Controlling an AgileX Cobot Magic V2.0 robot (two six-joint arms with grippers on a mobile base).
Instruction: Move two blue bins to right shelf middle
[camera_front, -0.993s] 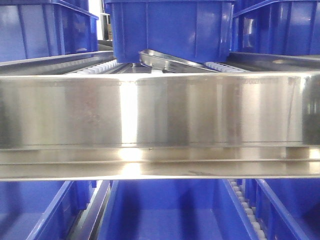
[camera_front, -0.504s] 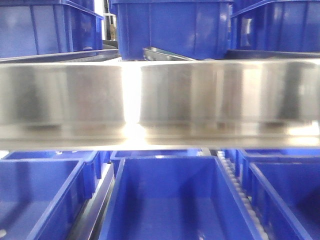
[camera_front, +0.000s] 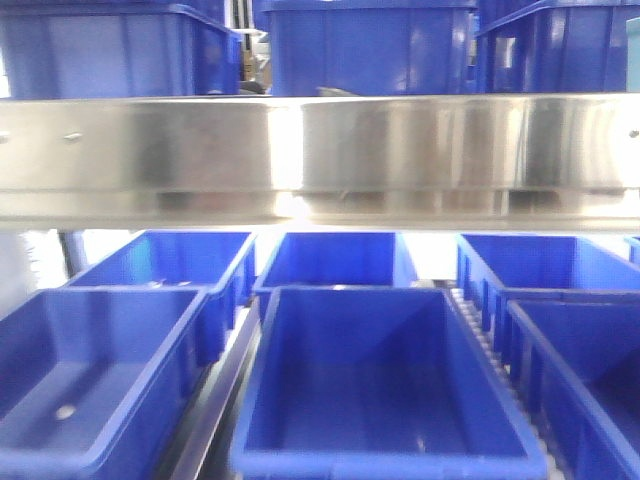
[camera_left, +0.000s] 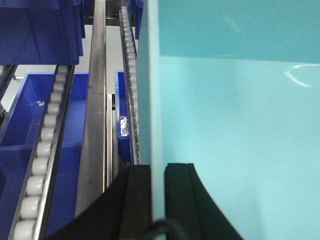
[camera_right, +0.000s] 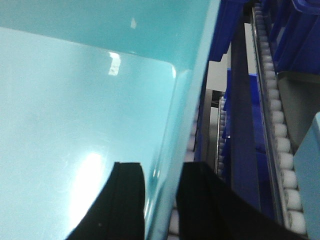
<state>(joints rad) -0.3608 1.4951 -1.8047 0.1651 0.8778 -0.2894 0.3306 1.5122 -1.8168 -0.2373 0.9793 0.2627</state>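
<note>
Your left gripper (camera_left: 157, 171) has its jaws closed down to a narrow gap, with the side wall of the pale cyan-blue bin (camera_left: 235, 130) pinched between the two black fingers (camera_left: 134, 200), one inside the wall and one outside. Your right gripper (camera_right: 161, 172) does the same on the opposite wall of that bin (camera_right: 75, 100), jaws clamped across the rim edge with one finger on each face. The bin's smooth inner floor and walls fill most of both wrist views. You cannot tell from these views whether a second bin is nested with it. To the left of the bin, the left wrist view shows a steel rail (camera_left: 95, 125) and a white roller track (camera_left: 42, 150), with dark blue bins (camera_left: 40, 30) beyond them. The right wrist view shows another roller track (camera_right: 280, 140) just beside the bin's right wall. In the front view, a polished steel shelf beam (camera_front: 320, 150) crosses the frame, with a lower row of bins (camera_front: 370, 380) open-topped beneath it and more standing above.
</note>
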